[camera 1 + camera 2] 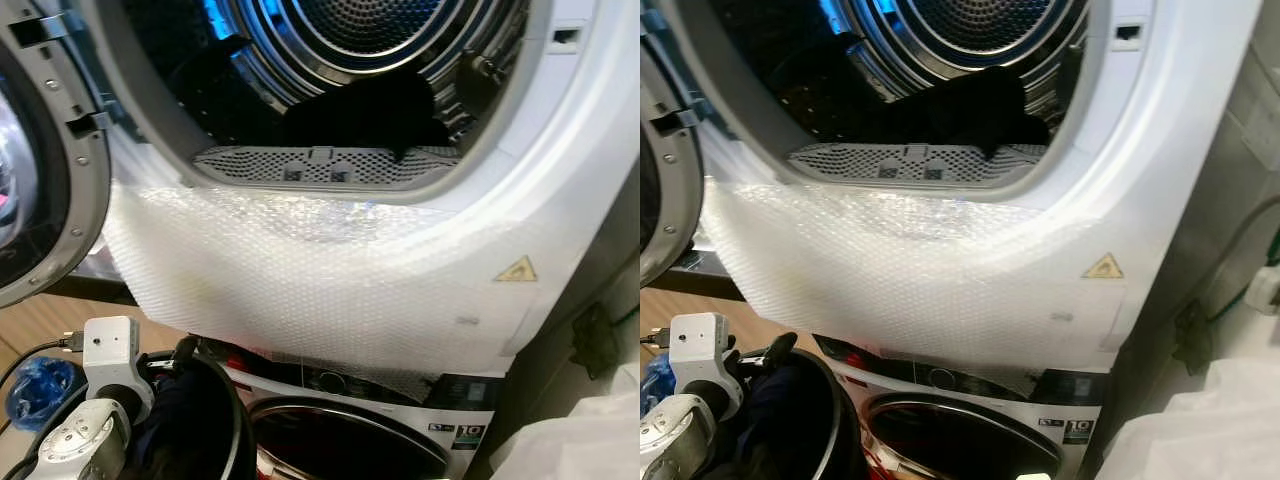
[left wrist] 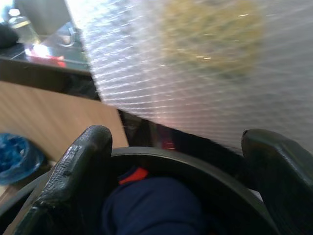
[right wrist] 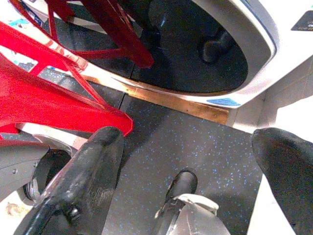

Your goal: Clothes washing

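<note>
Looking at the dark clothes (image 1: 185, 420) first — they sit heaped in a black tub (image 1: 235, 425) at near left, soft and limp, light, easy to snag; I'd pinch a raised fold near the top. My left gripper (image 2: 178, 183) hovers just over the tub, fingers spread wide, holding nothing. More dark laundry (image 1: 370, 115) lies in the open drum (image 1: 400, 30) above, behind the bubble wrap (image 1: 300, 280). My right gripper (image 3: 188, 178) hangs low over the speckled floor (image 3: 195, 142) — also wide open, empty.
</note>
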`<state>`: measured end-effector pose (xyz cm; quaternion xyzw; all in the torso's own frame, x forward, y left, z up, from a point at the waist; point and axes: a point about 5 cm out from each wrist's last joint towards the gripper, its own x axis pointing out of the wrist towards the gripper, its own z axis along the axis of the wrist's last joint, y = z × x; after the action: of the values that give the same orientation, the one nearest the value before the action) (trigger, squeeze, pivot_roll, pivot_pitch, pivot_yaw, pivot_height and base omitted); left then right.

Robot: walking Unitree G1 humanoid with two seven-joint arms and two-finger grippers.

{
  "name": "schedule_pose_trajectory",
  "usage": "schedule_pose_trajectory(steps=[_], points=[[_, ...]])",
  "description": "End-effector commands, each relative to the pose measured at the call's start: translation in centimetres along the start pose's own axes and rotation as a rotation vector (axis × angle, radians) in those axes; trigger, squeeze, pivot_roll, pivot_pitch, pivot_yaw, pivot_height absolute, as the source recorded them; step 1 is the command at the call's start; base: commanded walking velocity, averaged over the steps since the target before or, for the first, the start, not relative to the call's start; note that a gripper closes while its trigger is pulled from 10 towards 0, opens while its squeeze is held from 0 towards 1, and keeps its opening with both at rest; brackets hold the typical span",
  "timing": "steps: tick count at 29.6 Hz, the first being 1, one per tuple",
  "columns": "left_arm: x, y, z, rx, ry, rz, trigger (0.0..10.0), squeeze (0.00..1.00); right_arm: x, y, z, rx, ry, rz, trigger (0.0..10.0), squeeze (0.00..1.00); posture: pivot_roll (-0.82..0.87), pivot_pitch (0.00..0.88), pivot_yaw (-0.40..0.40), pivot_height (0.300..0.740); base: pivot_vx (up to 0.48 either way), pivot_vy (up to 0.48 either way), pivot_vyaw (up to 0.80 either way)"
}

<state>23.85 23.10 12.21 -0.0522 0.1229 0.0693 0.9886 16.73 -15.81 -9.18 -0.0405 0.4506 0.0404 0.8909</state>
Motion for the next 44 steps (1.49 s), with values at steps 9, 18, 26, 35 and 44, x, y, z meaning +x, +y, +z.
schedule_pose_trajectory(steps=[9, 18, 26, 35, 44], points=[[1.3, 3.1, -1.9, -0.077, 0.045, 0.213, 10.0, 1.0, 0.2, -0.7, 0.7, 0.017, -0.002, -0.026, 10.0, 0.0, 0.18, 0.0, 0.074, 0.74, 0.0, 0.0, 0.0], [1.4, 4.5, -2.3, -0.161, 0.088, 0.28, 10.0, 1.0, 0.2, -1.5, 1.1, -0.023, -0.004, -0.019, 10.0, 0.0, 0.2, 0.0, 0.024, 0.74, 0.0, 0.0, 0.0], [0.6, 3.0, -5.5, -0.16, 0.244, 0.262, 10.0, 1.0, 0.1, -2.5, 1.0, -0.04, 0.0, -0.032, 10.0, 0.0, 0.19, 0.0, 0.015, 0.74, 0.0, 0.0, 0.0], [2.4, 3.1, -5.1, -0.123, 0.272, 0.235, 10.0, 0.0, 0.0, -2.5, 0.8, -0.037, 0.001, -0.034, 10.0, 0.0, 0.16, 0.0, 0.008, 0.74, 0.0, 0.0, 0.0], [3.4, 2.4, -4.0, -0.098, 0.312, 0.109, 10.0, 0.0, -0.1, -3.1, 0.6, -0.033, 0.002, -0.048, 10.0, 0.0, 0.14, 0.0, 0.008, 0.74, 0.0, 0.0, 0.0]])
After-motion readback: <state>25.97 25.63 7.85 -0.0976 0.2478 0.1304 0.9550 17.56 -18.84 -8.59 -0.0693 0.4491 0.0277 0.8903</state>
